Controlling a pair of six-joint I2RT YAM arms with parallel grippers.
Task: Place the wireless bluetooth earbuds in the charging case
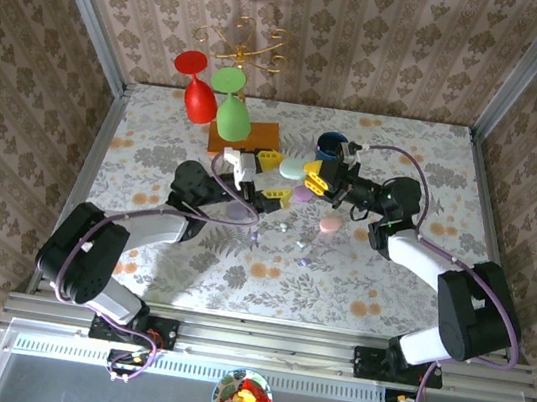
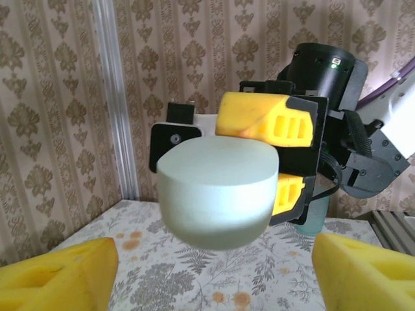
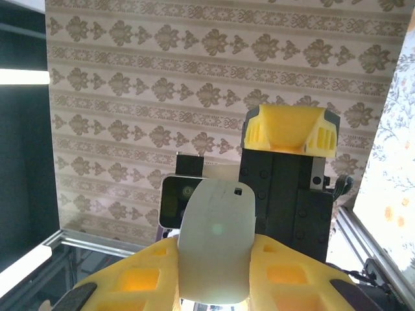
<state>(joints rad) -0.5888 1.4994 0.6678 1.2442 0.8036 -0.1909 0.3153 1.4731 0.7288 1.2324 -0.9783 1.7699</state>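
Observation:
My right gripper (image 1: 315, 176) is shut on a pale mint charging case (image 1: 291, 169) and holds it in the air above the table's middle. The right wrist view has the case (image 3: 215, 240) pinched between the gripper's (image 3: 214, 285) two yellow fingers. My left gripper (image 1: 266, 163) faces it from the left and is open. Seen from the left wrist, the case (image 2: 217, 191) hangs just beyond that gripper (image 2: 214, 275), whose yellow fingertips (image 2: 58, 275) stand wide on either side without touching it. Tiny pale earbuds (image 1: 284, 227) lie on the tablecloth below, too small to make out.
A purple case (image 1: 302, 194), a pink case (image 1: 329, 225) and a lavender case (image 1: 237, 211) lie on the table. Behind stand a red glass (image 1: 200, 100), a green glass (image 1: 232, 115), an orange board (image 1: 247, 139) and a blue cup (image 1: 330, 147).

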